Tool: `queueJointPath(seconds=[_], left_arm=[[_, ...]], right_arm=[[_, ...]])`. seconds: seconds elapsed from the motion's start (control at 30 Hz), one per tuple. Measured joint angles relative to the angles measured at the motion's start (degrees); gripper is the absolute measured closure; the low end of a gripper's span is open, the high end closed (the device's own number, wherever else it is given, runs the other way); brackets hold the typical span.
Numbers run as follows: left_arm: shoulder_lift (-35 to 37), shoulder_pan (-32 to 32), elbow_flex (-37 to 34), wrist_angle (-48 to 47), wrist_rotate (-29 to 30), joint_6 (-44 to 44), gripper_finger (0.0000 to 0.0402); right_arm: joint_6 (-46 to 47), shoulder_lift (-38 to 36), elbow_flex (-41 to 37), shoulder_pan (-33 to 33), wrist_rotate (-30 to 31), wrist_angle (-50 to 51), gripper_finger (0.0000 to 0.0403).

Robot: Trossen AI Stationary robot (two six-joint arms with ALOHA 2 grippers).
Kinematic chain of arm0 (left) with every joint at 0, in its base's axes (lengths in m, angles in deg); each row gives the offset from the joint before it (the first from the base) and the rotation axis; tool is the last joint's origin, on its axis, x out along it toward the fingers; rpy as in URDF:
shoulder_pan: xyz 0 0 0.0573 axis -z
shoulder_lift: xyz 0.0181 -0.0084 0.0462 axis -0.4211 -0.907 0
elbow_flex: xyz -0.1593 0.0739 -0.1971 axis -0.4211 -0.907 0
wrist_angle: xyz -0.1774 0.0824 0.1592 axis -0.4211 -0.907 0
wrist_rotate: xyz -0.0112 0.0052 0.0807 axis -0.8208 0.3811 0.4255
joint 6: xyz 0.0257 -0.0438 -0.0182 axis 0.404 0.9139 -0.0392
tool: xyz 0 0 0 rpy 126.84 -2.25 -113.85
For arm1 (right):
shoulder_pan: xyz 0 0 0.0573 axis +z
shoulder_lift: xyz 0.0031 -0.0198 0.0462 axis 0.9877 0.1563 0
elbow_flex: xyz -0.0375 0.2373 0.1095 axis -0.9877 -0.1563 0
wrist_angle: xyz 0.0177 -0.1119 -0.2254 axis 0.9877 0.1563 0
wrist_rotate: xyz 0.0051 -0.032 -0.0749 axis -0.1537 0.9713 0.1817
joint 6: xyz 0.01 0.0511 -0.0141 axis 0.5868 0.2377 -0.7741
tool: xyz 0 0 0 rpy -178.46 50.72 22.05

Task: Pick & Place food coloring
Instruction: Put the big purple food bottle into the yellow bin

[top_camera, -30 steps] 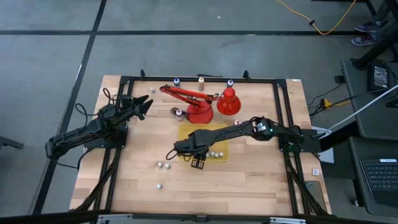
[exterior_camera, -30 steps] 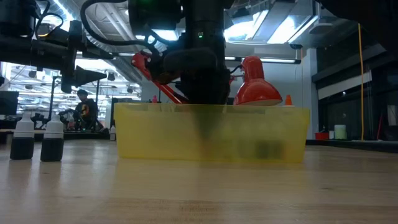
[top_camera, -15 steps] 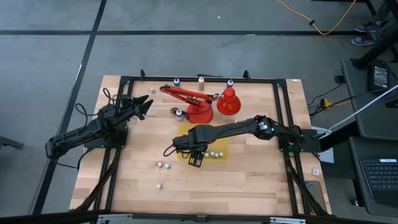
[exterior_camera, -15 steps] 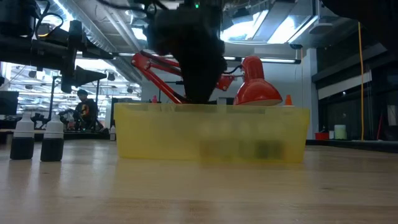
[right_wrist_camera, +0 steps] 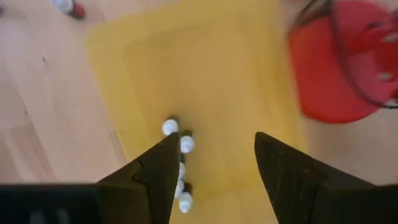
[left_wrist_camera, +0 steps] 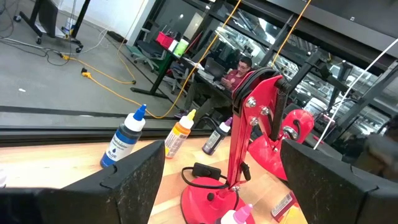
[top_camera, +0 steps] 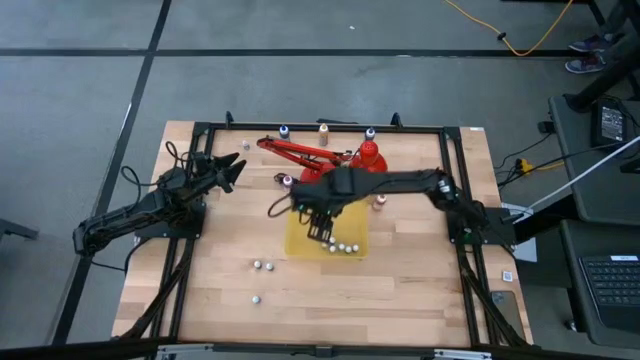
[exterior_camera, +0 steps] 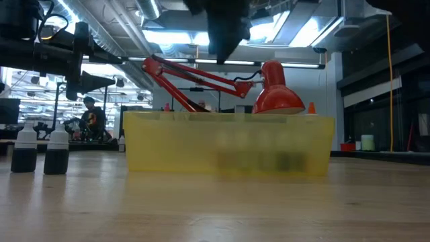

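Hanging above the yellow tray (top_camera: 328, 231), the right gripper (top_camera: 318, 228) has its jaws parted and nothing between them; the right wrist view looks down past the two dark fingers (right_wrist_camera: 152, 174) at the tray floor. Inside the tray, a short row of white-capped food coloring bottles (right_wrist_camera: 179, 163) stands along the edge farthest from the red lamp (top_camera: 320, 168) (in the high view they show as pale dots at (top_camera: 343, 247)). Two more bottles (top_camera: 262, 266) stand on the wood just off the tray's corner on the left arm's side, and another (top_camera: 256, 298) sits farther from the tray toward the table's near edge. Several bottles remain beyond the tray around the lamp: blue (left_wrist_camera: 124, 138), orange (left_wrist_camera: 178, 132) and dark (left_wrist_camera: 214, 137) ones line the far rail. The left gripper (top_camera: 232, 168) waits well apart from the tray, over the table's left side, its jaws spread wide and empty.
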Motion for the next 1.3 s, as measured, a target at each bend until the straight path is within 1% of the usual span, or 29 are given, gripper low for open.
queueJointPath(seconds=[0.13,0.27,0.37,0.5,0.67,0.93,1.1,1.2,1.3], left_arm=[[0.0,0.0,0.0,0.0,0.0,0.0,0.0090],[0.0,0.0,0.0,0.0,0.0,0.0,0.0089],[0.0,0.0,0.0,0.0,0.0,0.0,0.0091],[0.0,0.0,0.0,0.0,0.0,0.0,0.0091],[0.0,0.0,0.0,0.0,0.0,0.0,0.0090],[0.0,0.0,0.0,0.0,0.0,0.0,0.0091],[0.0,0.0,0.0,0.0,0.0,0.0,0.0091],[0.0,0.0,0.0,0.0,0.0,0.0,0.0089],[0.0,0.0,0.0,0.0,0.0,0.0,0.0089]], right_arm=[[-6.5,-4.6,0.0,-2.6,3.8,-0.5,0.0185],[-12.6,-9.4,0.0,-6.5,10.5,-1.0,0.0160],[-15.2,-12.4,0.0,-9.9,15.2,-1.5,0.0144],[-15.9,-15.3,0.0,-15.4,18.5,-2.5,0.0131],[-15.4,-17.0,0.0,-24.1,18.5,-2.9,0.0128],[-23.4,-16.6,0.0,-37.4,12.1,-4.8,0.0128],[-27.5,-15.9,0.0,-43.5,10.3,-7.8,0.0128],[-29.4,-15.7,0.0,-47.0,7.5,-8.9,0.0128],[-31.0,-15.7,0.0,-50.0,6.0,-9.9,0.0128]])
